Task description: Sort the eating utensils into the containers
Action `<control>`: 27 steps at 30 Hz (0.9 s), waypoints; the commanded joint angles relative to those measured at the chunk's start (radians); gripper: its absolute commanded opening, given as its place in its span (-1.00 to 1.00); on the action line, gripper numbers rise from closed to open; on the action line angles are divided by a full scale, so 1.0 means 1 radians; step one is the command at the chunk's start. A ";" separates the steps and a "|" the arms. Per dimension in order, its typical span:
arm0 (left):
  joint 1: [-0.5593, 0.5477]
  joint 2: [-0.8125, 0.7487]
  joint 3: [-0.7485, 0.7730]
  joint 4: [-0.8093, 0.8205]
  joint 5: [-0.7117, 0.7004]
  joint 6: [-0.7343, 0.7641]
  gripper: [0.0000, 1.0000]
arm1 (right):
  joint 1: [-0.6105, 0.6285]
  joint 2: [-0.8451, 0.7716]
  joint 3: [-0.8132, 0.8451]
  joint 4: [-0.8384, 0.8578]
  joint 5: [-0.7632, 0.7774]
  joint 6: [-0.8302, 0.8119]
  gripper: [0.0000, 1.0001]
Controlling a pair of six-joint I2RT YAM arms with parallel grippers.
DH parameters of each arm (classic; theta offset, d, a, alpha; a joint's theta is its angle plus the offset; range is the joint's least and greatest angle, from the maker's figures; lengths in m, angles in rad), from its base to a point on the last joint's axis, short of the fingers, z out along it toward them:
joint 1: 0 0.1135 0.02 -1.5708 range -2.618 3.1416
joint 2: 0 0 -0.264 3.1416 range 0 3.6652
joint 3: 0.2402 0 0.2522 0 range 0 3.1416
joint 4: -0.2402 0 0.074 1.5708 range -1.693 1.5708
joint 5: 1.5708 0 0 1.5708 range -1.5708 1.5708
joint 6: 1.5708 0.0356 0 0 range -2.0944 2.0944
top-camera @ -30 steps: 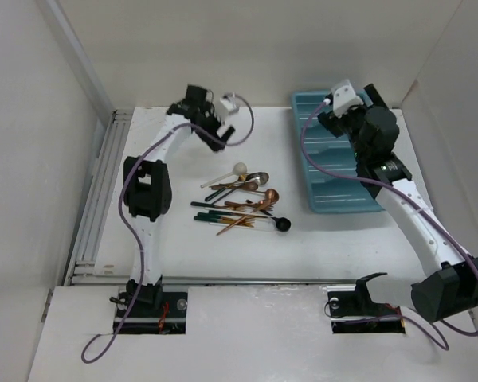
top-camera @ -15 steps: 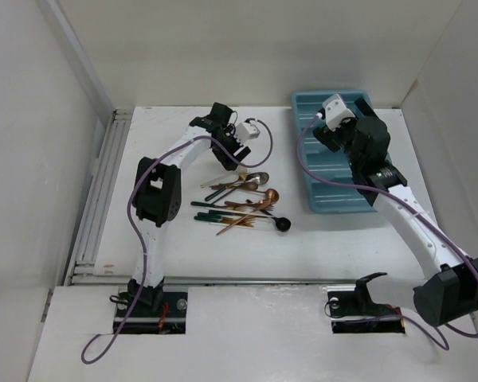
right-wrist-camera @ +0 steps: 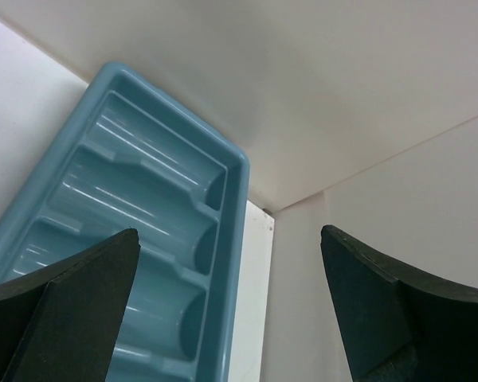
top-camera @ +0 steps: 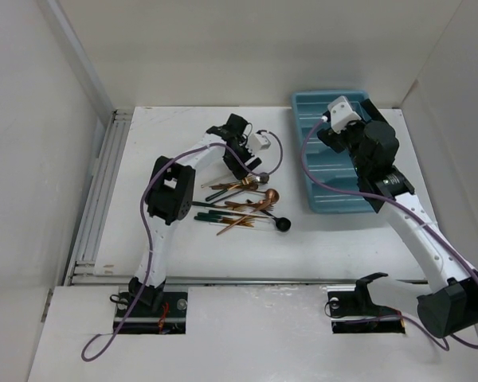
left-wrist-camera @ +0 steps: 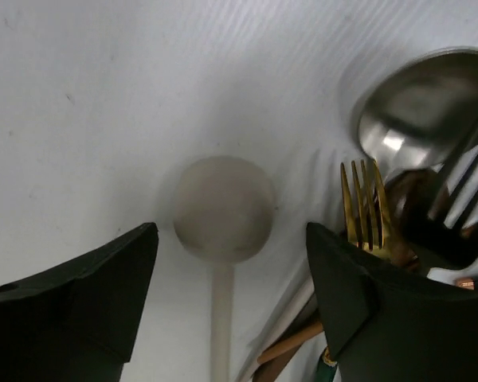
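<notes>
The eating utensils (top-camera: 243, 205) lie in a loose pile at mid-table: copper and gold pieces, dark green handles (top-camera: 210, 215) and a black round-headed spoon (top-camera: 283, 225). My left gripper (top-camera: 240, 163) is open, low over the pile's far end. In the left wrist view the cream-white spoon (left-wrist-camera: 223, 208) lies between my open left gripper (left-wrist-camera: 231, 294), its bowl just ahead of the fingertips (left-wrist-camera: 103, 294). A gold fork (left-wrist-camera: 362, 199) and a silver spoon (left-wrist-camera: 422, 111) lie to the right. My right gripper (top-camera: 365, 111) is open and empty above the teal tray (top-camera: 319, 199), which the right wrist view (right-wrist-camera: 231, 310) also shows (right-wrist-camera: 143, 199).
White walls enclose the table on the left, back and right. A metal rail (top-camera: 95, 199) runs along the left edge. The tray's far right corner (right-wrist-camera: 243, 159) sits close to the back wall corner.
My left gripper has swung right and toward the pile, ending over the cream-white spoon. My right arm has shifted a little above the tray.
</notes>
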 commanded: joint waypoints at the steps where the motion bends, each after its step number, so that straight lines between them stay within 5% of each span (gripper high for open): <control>1: -0.002 0.065 0.045 -0.026 -0.030 -0.045 0.40 | 0.010 -0.025 -0.013 0.029 -0.004 -0.004 1.00; 6: 0.010 0.095 0.094 -0.077 0.020 -0.055 -0.57 | 0.010 -0.052 -0.013 0.029 -0.004 -0.004 1.00; 7: 0.021 0.076 0.082 -0.077 0.020 -0.064 -0.97 | 0.010 -0.052 -0.013 0.029 -0.004 -0.004 1.00; 13: 0.065 -0.015 0.236 -0.065 0.042 -0.134 -1.00 | 0.035 -0.043 -0.022 0.007 -0.102 -0.013 1.00; 17: 0.142 -0.129 0.433 0.021 0.137 -0.326 -1.00 | 0.048 0.042 0.094 0.017 -0.140 -0.105 1.00; 20: 0.200 -0.288 0.356 0.236 0.327 -0.562 -1.00 | 0.048 0.154 0.266 0.047 -0.171 -0.057 1.00; 21: 0.200 -0.327 0.317 0.297 0.381 -0.626 -1.00 | 0.048 0.180 0.306 0.047 -0.171 0.099 1.00; 24: 0.211 -0.404 0.233 0.406 0.510 -0.859 -1.00 | 0.011 0.286 0.361 0.038 -0.504 0.395 1.00; 25: 0.211 -0.404 0.217 0.406 0.521 -0.907 -1.00 | 0.011 0.325 0.361 0.061 -0.688 0.493 0.87; 27: 0.202 -0.430 0.159 0.446 0.509 -1.034 -1.00 | 0.037 0.445 0.372 0.154 -0.815 0.767 0.62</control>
